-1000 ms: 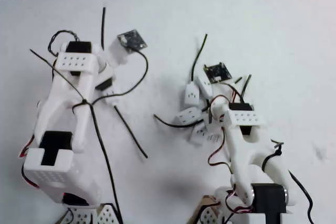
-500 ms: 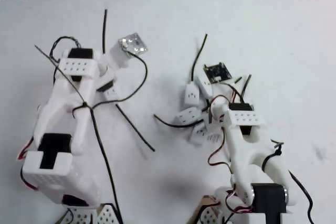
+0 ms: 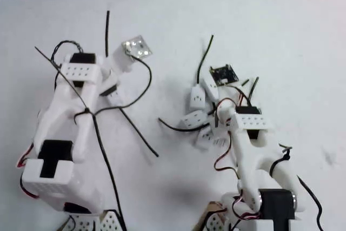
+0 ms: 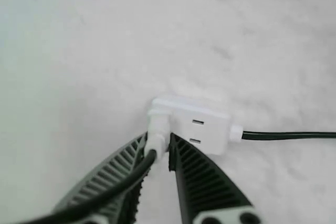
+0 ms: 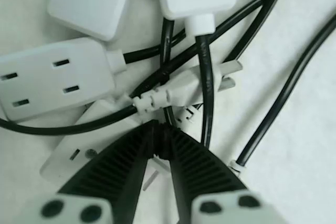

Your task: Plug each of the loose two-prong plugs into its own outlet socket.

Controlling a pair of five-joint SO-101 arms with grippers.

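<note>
Left claw (image 4: 157, 145) around plug (image 4: 158, 124) at socket (image 4: 202, 129)

No legible text, number or sign on any outlet socket (image 5: 52, 82) or plug (image 5: 184, 90)

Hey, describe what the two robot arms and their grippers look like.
Both arms, left arm and right arm, are white printed shells with black motor blocks. Thin red and black wires loop along the right one. Each wrist carries a white block dotted with small holes. The left gripper and right gripper have dark, ribbed, tapering fingers.
</note>
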